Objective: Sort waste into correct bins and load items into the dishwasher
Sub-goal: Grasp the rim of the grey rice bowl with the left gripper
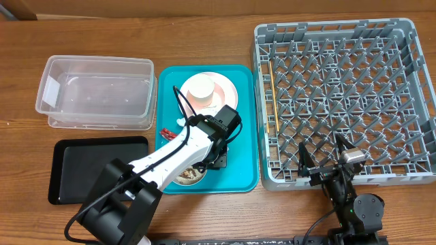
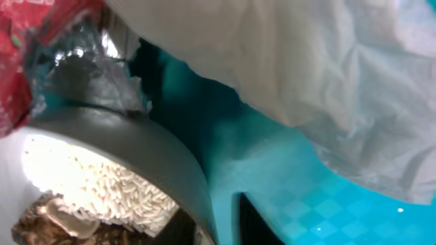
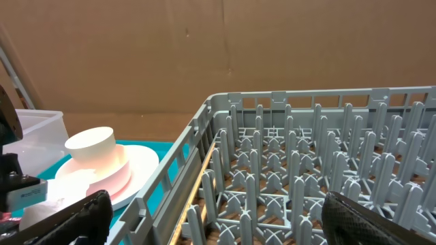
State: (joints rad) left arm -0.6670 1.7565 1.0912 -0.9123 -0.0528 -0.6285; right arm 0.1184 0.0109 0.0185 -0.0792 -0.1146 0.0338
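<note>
My left gripper [image 1: 212,158] is low over the teal tray, at the white bowl [image 1: 187,175] of rice and brown scraps. In the left wrist view its fingers [image 2: 214,228] sit either side of the bowl's rim [image 2: 157,160], with only a small gap showing, so it is nearly closed. The white napkin [image 2: 306,61] and the red-and-silver wrapper [image 2: 27,54] lie just beyond; the wrapper also shows overhead [image 1: 165,133]. The cream cup [image 1: 202,87] stands on a pink bowl [image 3: 102,178] on the pink plate [image 1: 228,88]. My right gripper [image 1: 321,158] is open and empty at the grey rack's [image 1: 415,102] front edge.
The clear tub [image 1: 95,92] stands at the back left, the black tray [image 1: 88,167] in front of it. The teal tray [image 1: 244,170] lies between them and the rack. A thin wooden stick [image 1: 271,95] lies along the rack's left side.
</note>
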